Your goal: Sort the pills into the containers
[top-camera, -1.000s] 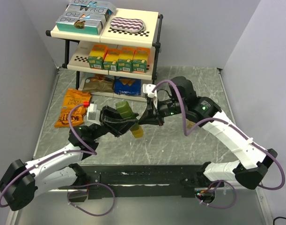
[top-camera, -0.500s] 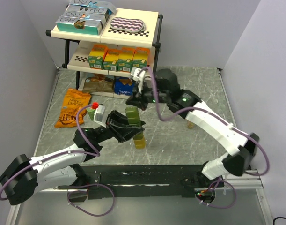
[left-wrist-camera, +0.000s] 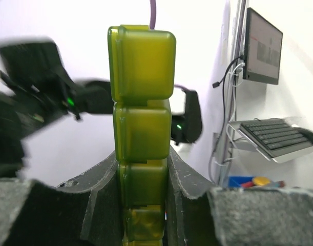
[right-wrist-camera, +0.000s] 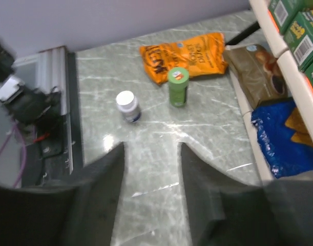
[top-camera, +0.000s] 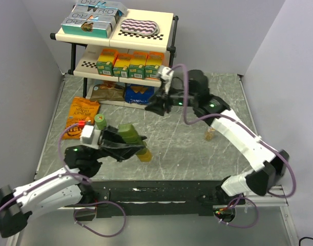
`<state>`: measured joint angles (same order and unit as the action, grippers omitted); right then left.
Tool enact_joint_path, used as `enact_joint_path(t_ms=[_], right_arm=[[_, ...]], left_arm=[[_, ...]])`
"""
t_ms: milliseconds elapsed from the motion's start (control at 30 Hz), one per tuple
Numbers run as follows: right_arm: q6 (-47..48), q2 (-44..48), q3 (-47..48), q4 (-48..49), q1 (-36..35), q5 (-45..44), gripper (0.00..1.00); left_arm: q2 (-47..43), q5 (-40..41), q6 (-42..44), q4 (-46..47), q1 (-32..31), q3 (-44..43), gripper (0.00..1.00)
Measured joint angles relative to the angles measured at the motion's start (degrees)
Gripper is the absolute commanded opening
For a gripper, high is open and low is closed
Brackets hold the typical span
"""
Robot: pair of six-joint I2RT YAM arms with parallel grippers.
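The containers [top-camera: 131, 139] are one narrow strip of joined compartments, dark green shading to yellow, held above the table. My left gripper [top-camera: 126, 145] is shut on its middle. In the left wrist view the strip [left-wrist-camera: 142, 102] stands upright between the fingers [left-wrist-camera: 189, 179], lids closed. My right gripper [top-camera: 157, 106] hovers by the lower shelf, well apart from the strip. Its jaws are open in the right wrist view [right-wrist-camera: 151, 149], with only bare table between them. No pills can be made out.
A green bottle [right-wrist-camera: 178, 86] and a white-capped bottle [right-wrist-camera: 128, 106] stand on the table beside an orange snack bag [right-wrist-camera: 189, 50]. The three-tier shelf [top-camera: 123, 72] holds boxes, with bags [top-camera: 139, 94] on the bottom tier. A small amber object [top-camera: 211, 134] sits at the right.
My right gripper has left the strip, opened and drawn back toward the shelf. The left arm has carried the strip to the left and nearer the table's front edge.
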<state>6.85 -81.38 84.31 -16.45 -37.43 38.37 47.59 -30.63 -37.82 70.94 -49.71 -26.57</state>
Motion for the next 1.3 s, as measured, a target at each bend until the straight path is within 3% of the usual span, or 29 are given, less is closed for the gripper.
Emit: enact_joint_path(t_ms=[33,233,400,667,833,867,967,1067,1300], right_arm=[[0.9,1.9,-1.0,-0.4,1.1,1.9,0.73],[12.4,11.4,-4.5,-10.6,3.2,17.9,0.89],[19.9,14.5,-6.4,-18.0,0.8,27.7,0.92],[18.1,9.4,-6.8,-15.7,-6.3,27.1,0.92],[13.3,6.9,-6.8,-11.5,-7.1,26.8,0.66],[12.3,6.8,-6.8,-10.7,-7.2,26.8,0.55],[9.8,6.8,-6.8,-8.4,-7.3,26.7,0.35],[8.5,6.8,-6.8,-8.0,-7.3,26.5,0.25],[9.5,7.0,-6.8,-8.9,-7.4,23.0,0.16]], left_arm=[[-1.8,0.0,1.6,-1.9,0.0,-0.7,0.01],[-7.7,1.0,8.5,-10.4,0.0,-2.9,0.01],[-6.4,2.1,9.8,-12.9,0.0,-2.8,0.01],[-0.8,3.7,9.0,-8.2,0.0,-2.8,0.01],[1.2,6.3,8.6,-4.3,0.0,-2.6,0.01],[1.2,6.9,8.6,-3.4,0.0,-2.5,0.01],[1.2,8.7,8.7,-1.0,0.0,-1.6,0.01],[1.1,10.6,8.9,-0.2,0.2,-0.9,0.01],[-1.0,13.2,10.1,-2.6,0.3,0.4,0.10]])
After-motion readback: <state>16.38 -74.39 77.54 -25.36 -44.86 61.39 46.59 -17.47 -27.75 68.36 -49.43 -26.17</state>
